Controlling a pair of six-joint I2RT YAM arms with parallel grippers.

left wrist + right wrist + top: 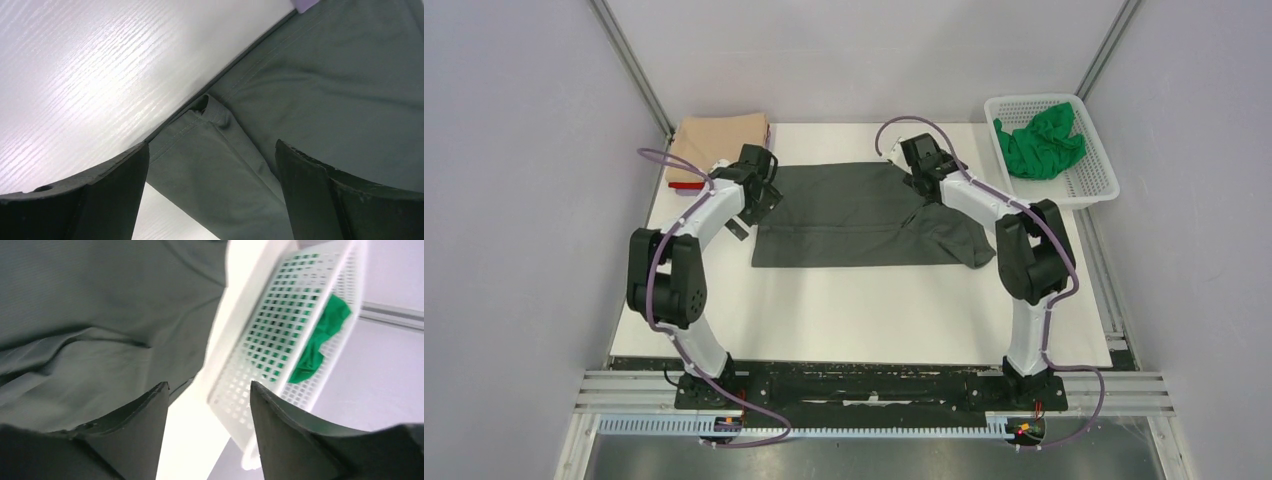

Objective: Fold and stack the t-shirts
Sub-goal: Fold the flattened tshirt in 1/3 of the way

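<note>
Item, grey tee: I see it flat mid-table, long axis running left to right, its left edge under my left gripper, its right end just beside my right gripper, both with jaws spread, holding nothing, equally near.

Red tee: I see only a sliver beneath the tan tee. Basket: blurred in my right wrist view, top cropped. Lilac scrap: cut by the edge, unidentifiable.
</note>
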